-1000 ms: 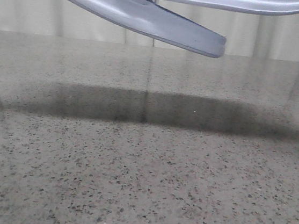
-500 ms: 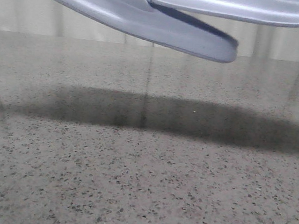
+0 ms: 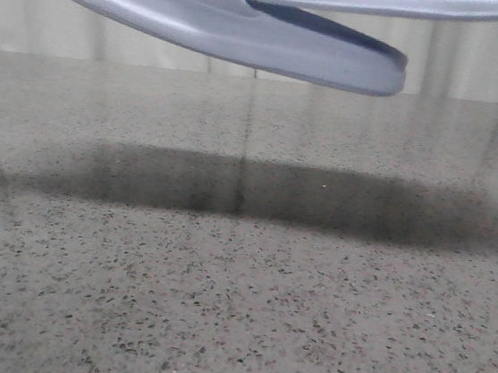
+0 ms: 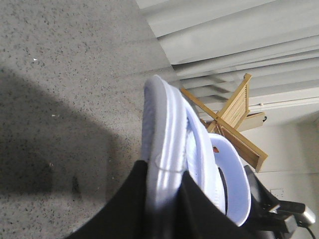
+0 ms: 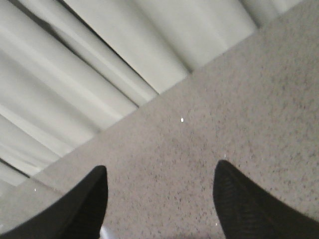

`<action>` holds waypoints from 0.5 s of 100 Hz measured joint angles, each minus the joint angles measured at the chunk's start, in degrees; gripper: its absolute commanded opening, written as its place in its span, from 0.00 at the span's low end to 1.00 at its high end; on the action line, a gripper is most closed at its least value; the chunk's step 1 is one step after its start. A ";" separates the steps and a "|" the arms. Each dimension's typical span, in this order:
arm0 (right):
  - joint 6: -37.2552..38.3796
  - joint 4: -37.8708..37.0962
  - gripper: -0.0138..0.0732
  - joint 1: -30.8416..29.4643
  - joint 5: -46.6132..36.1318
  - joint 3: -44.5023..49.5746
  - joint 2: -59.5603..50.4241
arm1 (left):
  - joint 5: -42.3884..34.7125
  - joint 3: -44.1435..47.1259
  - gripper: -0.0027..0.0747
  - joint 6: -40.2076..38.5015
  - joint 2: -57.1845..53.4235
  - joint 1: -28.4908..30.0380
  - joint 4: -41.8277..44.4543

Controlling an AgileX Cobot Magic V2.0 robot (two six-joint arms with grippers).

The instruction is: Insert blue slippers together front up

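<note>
The blue slippers hang high over the speckled counter, well clear of it, crossing the top of the front view with one sole tip jutting right and a broad shadow lying on the stone beneath. From the left wrist, the left tool is clamped on the edge of one slipper's sole, with the second slipper nested against the first beyond it. The right tool is spread wide with nothing between its fingers, only bare counter and curtain past them. The step in hand looks like carrying the joined pair and setting it down. To do it well, the left arm should keep a firm pinch, since the foam is light and the nested slipper could slide out if tilted. Lower slowly, level, toes up, and release only once the soles rest on the counter.
</note>
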 measured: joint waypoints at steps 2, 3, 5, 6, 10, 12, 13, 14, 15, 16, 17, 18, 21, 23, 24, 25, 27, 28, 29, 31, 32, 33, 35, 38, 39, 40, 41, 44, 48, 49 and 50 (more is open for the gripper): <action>-0.02 0.00 0.61 0.00 -0.30 0.00 -0.66 | -0.16 0.00 0.06 0.00 0.00 0.00 0.15; -0.13 0.00 0.61 0.00 -0.58 0.00 -1.30 | -0.24 0.00 0.06 0.00 0.00 0.00 0.30; -0.13 0.00 0.61 0.00 -0.88 0.00 -2.23 | -0.55 0.00 0.06 0.00 0.00 0.00 0.43; -0.13 0.00 0.61 0.00 -0.86 0.00 -2.53 | -0.54 0.00 0.06 0.00 0.00 0.00 0.42; -0.36 0.00 0.61 0.00 -1.12 0.00 -4.30 | -1.03 0.00 0.06 0.00 0.00 0.00 0.70; -0.35 0.00 0.61 0.00 -1.17 0.00 -5.19 | -1.31 0.00 0.06 0.00 0.00 0.00 0.85; -0.35 0.00 0.61 0.00 -1.17 0.00 -5.47 | -1.42 0.00 0.06 0.00 0.00 0.00 0.85; -0.35 0.00 0.61 0.00 -1.27 0.00 -6.00 | -1.52 0.00 0.06 0.00 0.00 0.00 0.97; -0.47 0.00 0.61 0.00 -1.27 0.00 -6.26 | -1.69 0.00 0.06 0.00 0.00 0.00 0.97; -0.47 0.00 0.61 0.00 -1.27 0.00 -6.50 | -1.70 0.00 0.06 0.00 0.00 0.00 1.08; -0.47 0.00 0.61 0.00 -1.27 0.00 -6.96 | -1.95 0.00 0.06 0.00 0.00 0.00 1.08; -0.47 0.00 0.61 0.00 -1.27 0.00 -7.18 | -2.01 0.00 0.06 0.00 0.00 0.00 1.22; -0.56 0.00 0.61 0.00 -1.27 0.00 -8.14 | -2.28 0.00 0.06 0.00 0.00 0.00 1.32; -0.56 0.00 0.61 0.00 -1.27 0.00 -8.47 | -2.44 0.00 0.06 0.00 0.00 0.00 1.43; -0.56 0.00 0.61 0.00 -1.27 0.00 -8.79 | -2.53 0.00 0.06 0.00 0.00 0.00 1.46; -0.56 0.00 0.61 0.00 -1.27 0.00 -8.94 | -2.53 0.00 0.06 0.00 0.12 0.00 1.46; -0.56 0.00 0.61 0.00 -1.27 0.00 -9.32 | -2.67 0.00 0.06 0.00 0.13 0.00 1.57; -0.56 0.00 0.61 0.00 -1.27 0.00 -9.55 | -2.67 0.00 0.06 0.00 0.27 0.00 1.58; -0.56 0.00 0.61 0.00 -1.27 0.00 -9.66 | -2.79 0.00 0.06 0.00 0.39 0.00 1.72; -0.56 0.00 0.61 0.00 -1.27 0.00 -9.95 | -2.90 0.00 0.06 0.00 0.52 0.00 1.86; -0.58 0.00 0.61 0.00 -1.27 0.00 -9.97 | -2.88 0.00 0.06 0.00 0.69 0.00 1.85; -0.58 0.00 0.61 0.00 -1.16 0.00 -10.14 | -2.88 0.00 0.06 0.00 0.71 0.00 1.99; -0.58 0.00 0.61 0.00 -1.06 0.00 -10.37 | -3.03 0.00 0.06 0.00 1.08 0.00 2.20; -0.58 0.00 0.61 0.00 -0.75 0.00 -10.50 | -3.34 0.00 0.06 0.00 1.49 0.00 2.34; -0.58 0.00 0.61 0.00 -0.74 0.00 -10.50 | -3.31 0.00 0.06 0.00 1.74 0.00 2.45; -0.58 0.00 0.61 0.00 -0.64 0.00 -10.50 | -3.47 0.00 0.06 0.00 1.85 0.00 2.56; -0.58 0.00 0.61 0.00 -0.48 0.00 -10.59 | -3.47 0.00 0.06 0.00 2.09 0.00 2.58; -0.69 0.00 0.61 0.00 -0.17 0.00 -10.59 | -3.75 0.00 0.06 0.00 2.58 0.00 2.72; -0.69 0.00 0.61 0.00 0.26 0.00 -10.59 | -4.02 0.00 0.06 0.00 3.32 0.00 2.84; -0.69 0.00 0.61 0.00 0.39 0.00 -10.59 | -4.12 0.00 0.06 0.00 3.44 0.00 2.96; -0.69 0.00 0.61 0.00 0.41 0.00 -10.59 | -4.25 0.00 0.06 0.00 3.66 0.00 2.95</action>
